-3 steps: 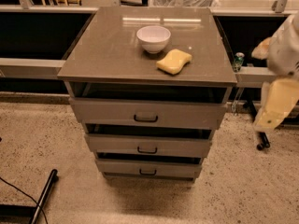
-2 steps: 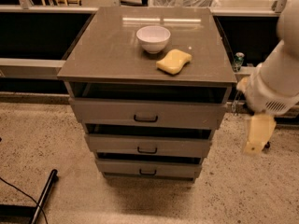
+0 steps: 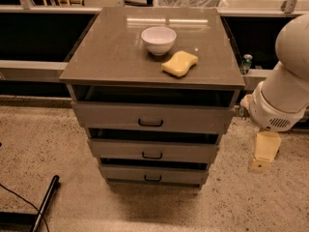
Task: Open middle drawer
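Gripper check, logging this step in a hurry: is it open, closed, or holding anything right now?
Gripper: cannot be told. It hangs to the right of the cabinet, level with the middle drawer and apart from it.

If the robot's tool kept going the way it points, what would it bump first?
The tool hangs beside the cabinet, pointing down, so it would probably meet the speckled floor first, not the middle drawer. Depth is hard to judge.
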Robot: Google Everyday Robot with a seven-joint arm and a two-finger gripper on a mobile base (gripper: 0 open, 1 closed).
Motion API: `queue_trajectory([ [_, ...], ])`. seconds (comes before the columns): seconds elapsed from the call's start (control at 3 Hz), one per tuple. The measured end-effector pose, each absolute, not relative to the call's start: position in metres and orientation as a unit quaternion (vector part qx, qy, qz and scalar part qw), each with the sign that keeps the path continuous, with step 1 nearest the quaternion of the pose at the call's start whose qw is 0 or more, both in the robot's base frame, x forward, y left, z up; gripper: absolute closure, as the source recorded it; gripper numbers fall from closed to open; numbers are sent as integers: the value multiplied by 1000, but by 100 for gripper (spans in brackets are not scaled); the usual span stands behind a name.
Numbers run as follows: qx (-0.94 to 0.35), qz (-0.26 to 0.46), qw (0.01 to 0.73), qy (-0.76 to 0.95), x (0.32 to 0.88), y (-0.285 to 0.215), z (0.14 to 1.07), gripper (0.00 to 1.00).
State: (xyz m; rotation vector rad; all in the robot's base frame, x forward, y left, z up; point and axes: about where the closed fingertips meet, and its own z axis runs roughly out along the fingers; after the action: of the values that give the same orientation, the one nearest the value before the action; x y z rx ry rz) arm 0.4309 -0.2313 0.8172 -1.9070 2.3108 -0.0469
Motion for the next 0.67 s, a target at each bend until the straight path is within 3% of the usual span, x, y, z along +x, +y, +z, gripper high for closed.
queue_trajectory([
  [0.67,-599,32,101,794,455,-195,678,0],
])
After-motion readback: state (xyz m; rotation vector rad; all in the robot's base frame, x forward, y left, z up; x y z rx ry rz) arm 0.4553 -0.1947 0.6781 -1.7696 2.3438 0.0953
